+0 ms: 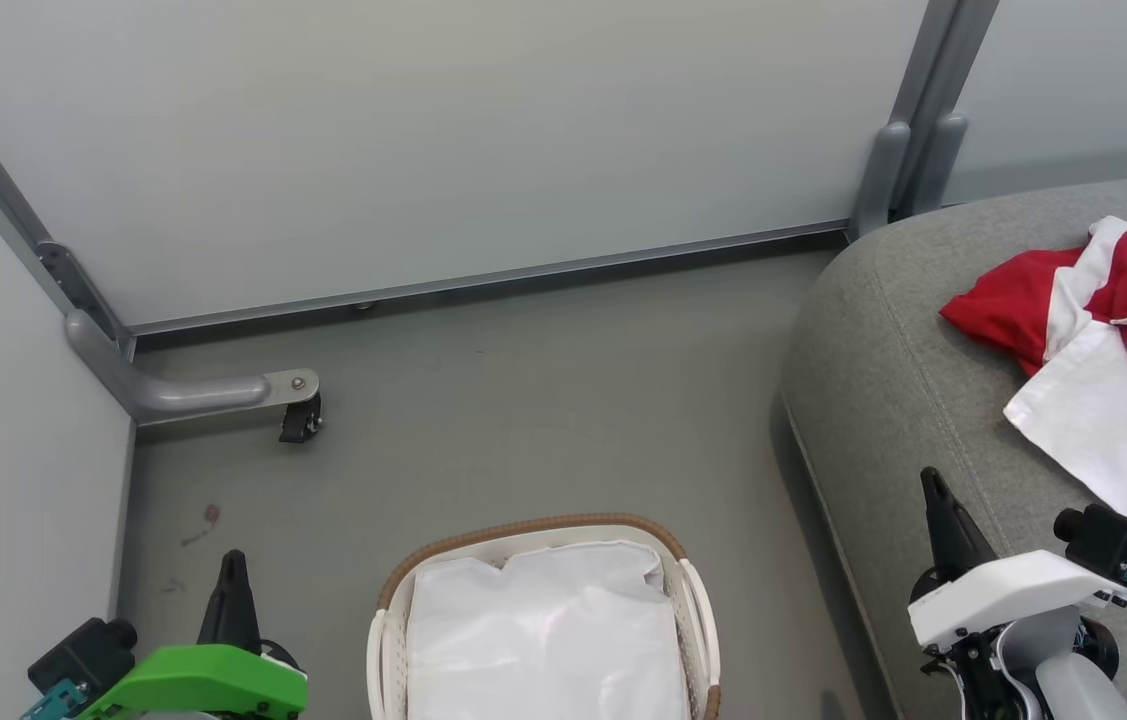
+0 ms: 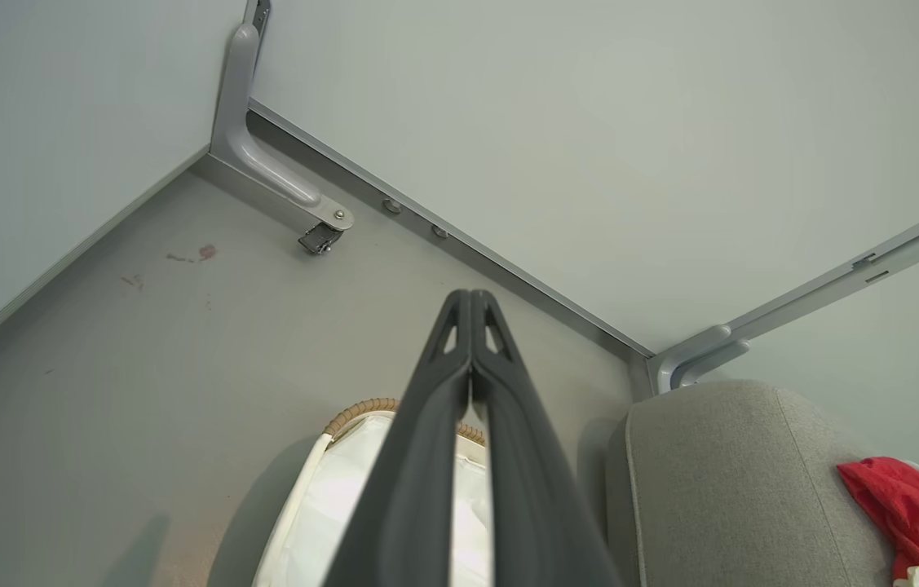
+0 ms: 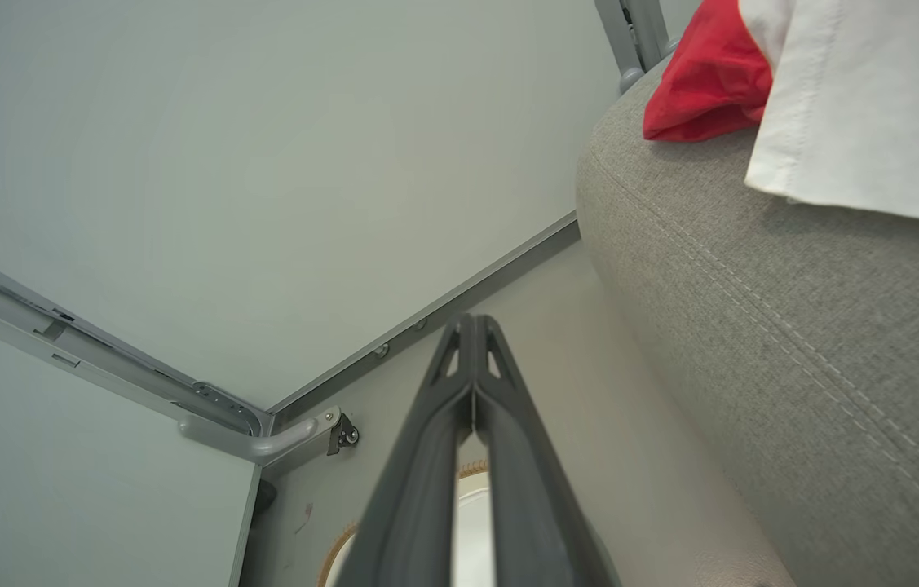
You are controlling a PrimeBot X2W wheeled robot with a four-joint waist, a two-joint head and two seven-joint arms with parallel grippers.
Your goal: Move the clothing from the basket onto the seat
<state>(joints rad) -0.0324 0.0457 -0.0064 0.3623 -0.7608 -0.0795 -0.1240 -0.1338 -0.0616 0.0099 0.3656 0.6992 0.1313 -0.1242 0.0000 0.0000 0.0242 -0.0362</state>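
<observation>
The red and white clothing (image 1: 1103, 350) lies bunched on the grey seat (image 1: 883, 330) at the right, also seen as clothing (image 2: 907, 505) and clothing (image 3: 785, 90) in the wrist views. The white basket (image 1: 543, 530) with its brown rim stands on the floor at bottom centre, and inside it I see just the white liner (image 1: 543, 630). My left gripper (image 1: 233, 562) is shut at the lower left beside the basket, its fingers (image 2: 471, 342) pressed together with nothing between them. My right gripper (image 1: 931, 482) is shut over the seat's front edge, fingers (image 3: 471, 367) together and holding nothing.
Pale partition walls enclose the grey floor (image 1: 523, 400). A metal foot with a black caster (image 1: 298, 420) juts out at the left corner, and a grey post (image 1: 908, 150) stands behind the seat. Open floor lies between basket and back wall.
</observation>
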